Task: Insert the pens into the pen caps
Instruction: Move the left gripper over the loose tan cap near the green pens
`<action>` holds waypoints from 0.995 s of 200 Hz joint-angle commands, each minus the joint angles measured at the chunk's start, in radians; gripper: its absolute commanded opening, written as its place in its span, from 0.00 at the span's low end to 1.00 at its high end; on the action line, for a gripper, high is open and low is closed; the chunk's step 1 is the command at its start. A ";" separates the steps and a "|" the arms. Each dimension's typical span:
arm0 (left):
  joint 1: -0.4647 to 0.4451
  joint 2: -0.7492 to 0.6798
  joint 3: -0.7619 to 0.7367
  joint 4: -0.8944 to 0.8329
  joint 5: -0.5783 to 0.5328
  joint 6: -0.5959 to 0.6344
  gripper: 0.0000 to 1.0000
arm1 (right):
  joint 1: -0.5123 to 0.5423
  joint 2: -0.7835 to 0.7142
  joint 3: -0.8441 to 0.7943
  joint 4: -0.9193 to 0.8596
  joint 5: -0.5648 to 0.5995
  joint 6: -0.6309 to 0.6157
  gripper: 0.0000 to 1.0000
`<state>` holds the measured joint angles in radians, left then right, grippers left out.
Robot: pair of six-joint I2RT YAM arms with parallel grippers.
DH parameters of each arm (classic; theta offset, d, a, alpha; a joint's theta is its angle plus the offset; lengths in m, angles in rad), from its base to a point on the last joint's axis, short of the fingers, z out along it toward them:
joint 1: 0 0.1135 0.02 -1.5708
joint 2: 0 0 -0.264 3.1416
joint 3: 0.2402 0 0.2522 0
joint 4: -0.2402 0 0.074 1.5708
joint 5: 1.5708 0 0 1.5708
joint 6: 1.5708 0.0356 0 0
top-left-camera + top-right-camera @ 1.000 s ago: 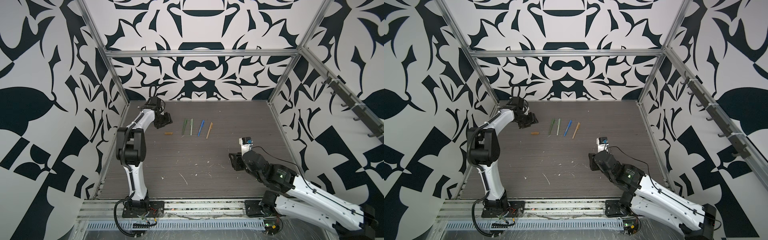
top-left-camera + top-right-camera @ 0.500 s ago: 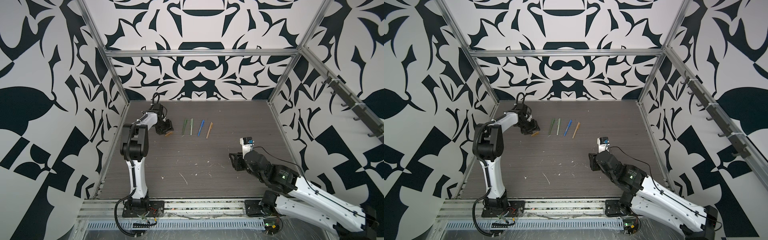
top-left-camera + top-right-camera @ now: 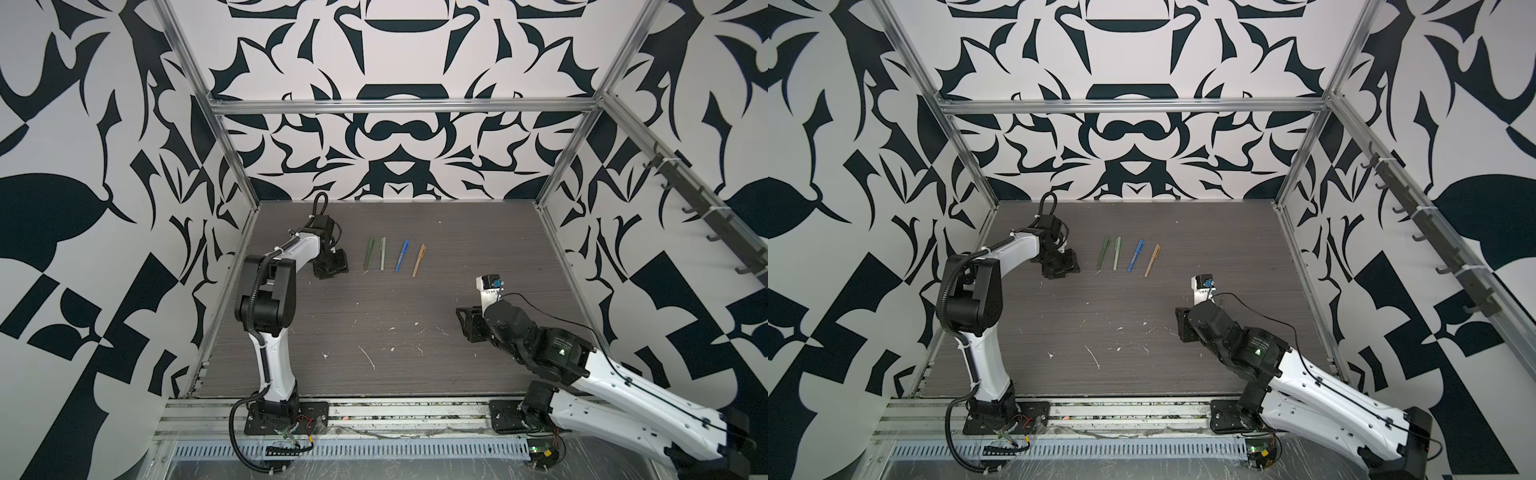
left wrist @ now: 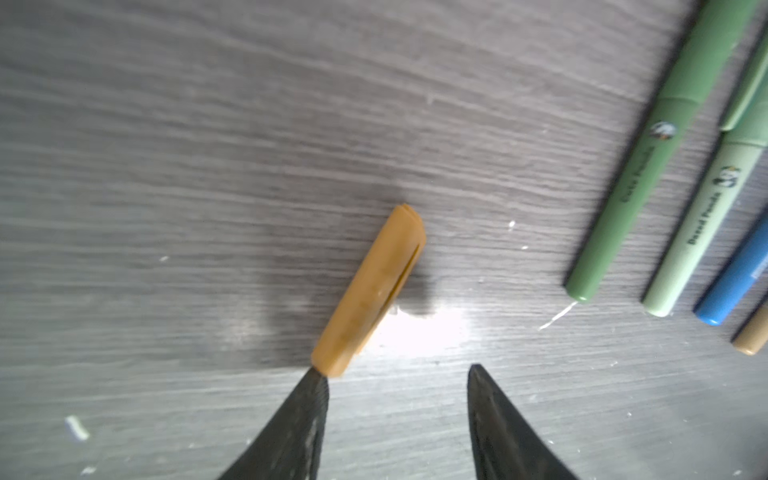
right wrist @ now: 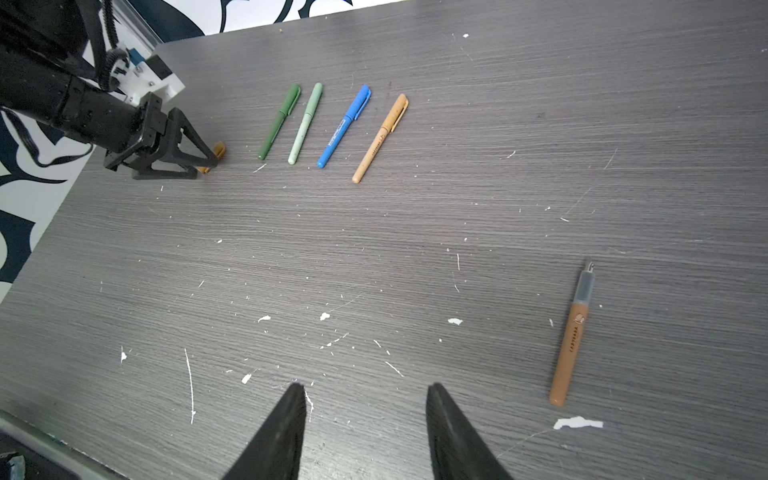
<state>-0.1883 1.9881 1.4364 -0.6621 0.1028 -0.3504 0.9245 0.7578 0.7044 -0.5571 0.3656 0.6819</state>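
Orange-brown cap [image 4: 370, 286] flat on table [image 5: 498, 166], under left gripper [image 3: 334, 271] at upper left of tabletop in both top views. Long axis roughly parallel to dark green pen [image 4: 660, 153]. Fingers spread; one fingertip [image 4: 316, 384] touches the cap's end. Orange-brown pen [image 5: 571, 332] lies near right gripper [image 5: 365, 390], whose fingers are spread and empty, dark tip pointing away.

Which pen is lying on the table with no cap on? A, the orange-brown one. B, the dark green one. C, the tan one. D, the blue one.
A: the orange-brown pen shows its bare dark tip, and the orange-brown cap lies apart from it, by the left gripper.
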 commanded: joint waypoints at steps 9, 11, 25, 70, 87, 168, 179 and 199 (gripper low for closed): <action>0.000 0.001 0.076 -0.075 -0.061 0.051 0.55 | -0.003 -0.024 0.027 -0.006 0.004 0.013 0.49; -0.001 0.003 0.078 -0.076 -0.061 0.053 0.55 | -0.003 -0.024 0.027 -0.006 0.004 0.014 0.49; -0.004 0.010 0.098 -0.093 -0.066 0.067 0.54 | -0.003 -0.029 0.024 -0.011 0.001 0.015 0.48; -0.011 0.008 0.113 -0.122 -0.084 0.113 0.54 | -0.004 0.033 0.047 -0.017 -0.036 0.006 0.48; -0.012 0.010 0.113 -0.127 -0.096 0.127 0.53 | -0.004 0.064 0.053 -0.012 -0.055 0.001 0.47; -0.054 0.073 0.196 -0.210 -0.184 0.179 0.46 | -0.012 0.146 0.031 0.052 -0.100 -0.019 0.34; -0.060 0.087 0.213 -0.215 -0.187 0.187 0.46 | -0.015 0.150 0.028 0.053 -0.102 -0.021 0.33; -0.073 0.121 0.250 -0.237 -0.215 0.210 0.43 | -0.017 0.150 0.016 0.061 -0.106 -0.014 0.30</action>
<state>-0.2485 2.0628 1.6360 -0.8318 -0.0696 -0.1749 0.9154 0.9100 0.7143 -0.5327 0.2646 0.6731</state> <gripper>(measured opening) 0.441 0.310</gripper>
